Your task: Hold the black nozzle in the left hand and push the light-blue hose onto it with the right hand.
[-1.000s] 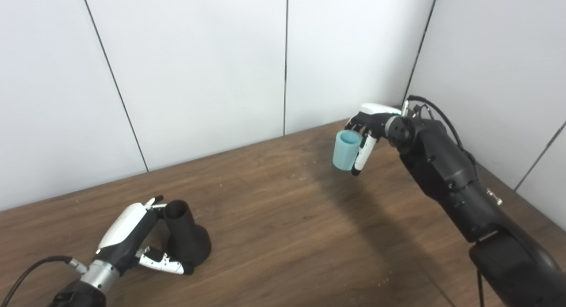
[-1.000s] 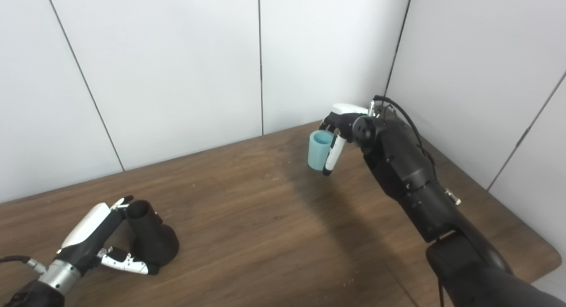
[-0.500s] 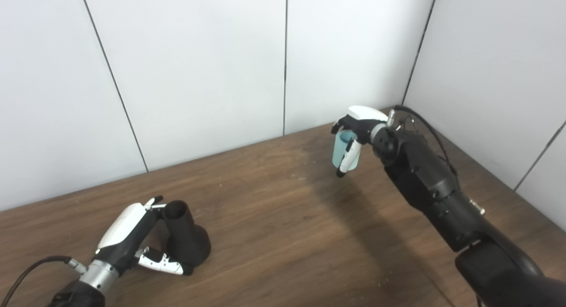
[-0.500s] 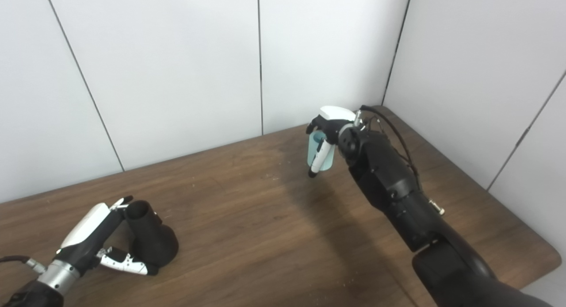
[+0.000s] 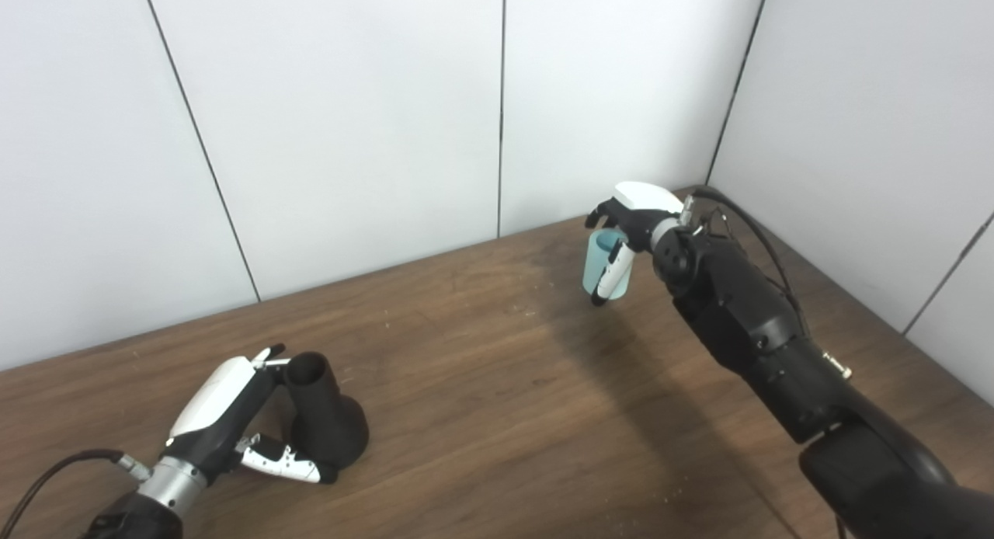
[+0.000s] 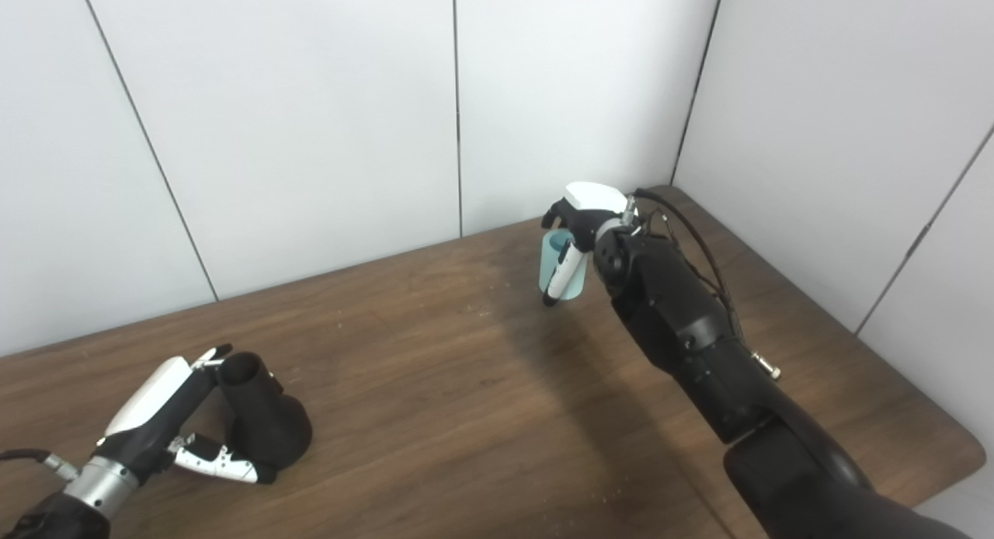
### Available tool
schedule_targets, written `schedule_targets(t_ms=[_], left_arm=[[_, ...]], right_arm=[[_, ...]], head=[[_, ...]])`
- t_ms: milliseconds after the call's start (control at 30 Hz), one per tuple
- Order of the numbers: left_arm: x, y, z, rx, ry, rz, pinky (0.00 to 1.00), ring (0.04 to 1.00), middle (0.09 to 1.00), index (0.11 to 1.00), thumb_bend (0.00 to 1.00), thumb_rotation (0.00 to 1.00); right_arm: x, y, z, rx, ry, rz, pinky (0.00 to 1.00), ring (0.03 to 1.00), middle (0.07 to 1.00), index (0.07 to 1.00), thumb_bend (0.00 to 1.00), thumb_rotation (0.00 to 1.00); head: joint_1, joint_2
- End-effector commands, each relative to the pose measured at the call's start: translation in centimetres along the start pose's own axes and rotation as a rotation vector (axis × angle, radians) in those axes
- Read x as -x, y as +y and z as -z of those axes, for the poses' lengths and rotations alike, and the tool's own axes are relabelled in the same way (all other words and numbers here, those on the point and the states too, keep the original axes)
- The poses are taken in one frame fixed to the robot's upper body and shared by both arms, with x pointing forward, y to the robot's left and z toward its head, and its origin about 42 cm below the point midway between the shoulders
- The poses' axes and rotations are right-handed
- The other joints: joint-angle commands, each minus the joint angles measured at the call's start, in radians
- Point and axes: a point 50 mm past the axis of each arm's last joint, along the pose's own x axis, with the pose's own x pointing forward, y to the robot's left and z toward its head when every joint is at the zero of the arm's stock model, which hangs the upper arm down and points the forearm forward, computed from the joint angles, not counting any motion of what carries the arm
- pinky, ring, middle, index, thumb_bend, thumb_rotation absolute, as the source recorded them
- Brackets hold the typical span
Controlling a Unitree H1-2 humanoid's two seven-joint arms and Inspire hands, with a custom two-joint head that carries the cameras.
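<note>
The black nozzle (image 5: 324,421) stands on its wide base at the near left of the wooden table (image 5: 497,384), narrow open end up. My left hand (image 5: 233,422) is wrapped around it, fingers behind the neck and thumb at the base. The light-blue hose (image 5: 599,264), a short open tube, stands upright between my right hand's part-open fingers on the far right of the table. The right hand's fingers reach over it from above and partly hide it. The hose and the nozzle are far apart. Both also show in the right eye view: nozzle (image 6: 264,422), hose (image 6: 561,263).
White panel walls (image 5: 349,119) close the table at the back and right, meeting in a corner behind my right hand. The table's right edge (image 6: 959,446) shows in the right eye view. A cable (image 5: 757,228) runs along my right forearm.
My right hand has swung left around the hose and turned over it, fingers now covering its front. The left hand and the nozzle have not moved.
</note>
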Motion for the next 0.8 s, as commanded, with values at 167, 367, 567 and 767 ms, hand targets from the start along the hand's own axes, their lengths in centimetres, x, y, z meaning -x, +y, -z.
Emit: schedule_targets(t_ms=[167, 367, 567, 767], left_arm=[[0.87, 0.65, 1.30, -0.034, 0.047, 0.031, 1.00, 0.615, 0.477, 0.488, 0.53, 0.00], [0.80, 0.63, 1.24, -0.036, 0.047, 0.033, 1.00, 0.614, 0.477, 0.488, 0.53, 0.00], [0.81, 0.71, 1.22, -0.033, 0.050, 0.034, 1.00, 0.611, 0.477, 0.488, 0.53, 0.00], [0.88, 0.71, 1.21, -0.032, 0.051, 0.034, 1.00, 0.609, 0.477, 0.488, 0.53, 0.00]], right_arm=[[0.14, -3.59, 0.09, 0.024, -0.006, 0.077, 0.54, 0.676, 0.722, 0.747, 0.84, 0.04], [0.09, -3.65, 0.36, 0.033, 0.001, 0.063, 0.57, 0.705, 0.721, 0.722, 0.82, 0.01], [0.02, -3.37, 0.72, 0.054, 0.006, 0.055, 0.60, 0.702, 0.689, 0.671, 0.80, 0.00], [0.07, -3.18, 0.75, 0.046, 0.002, 0.051, 0.61, 0.681, 0.680, 0.645, 0.77, 0.00]], head=[[-0.003, 0.003], [-0.003, 0.006], [0.000, 0.008], [0.005, 0.011]])
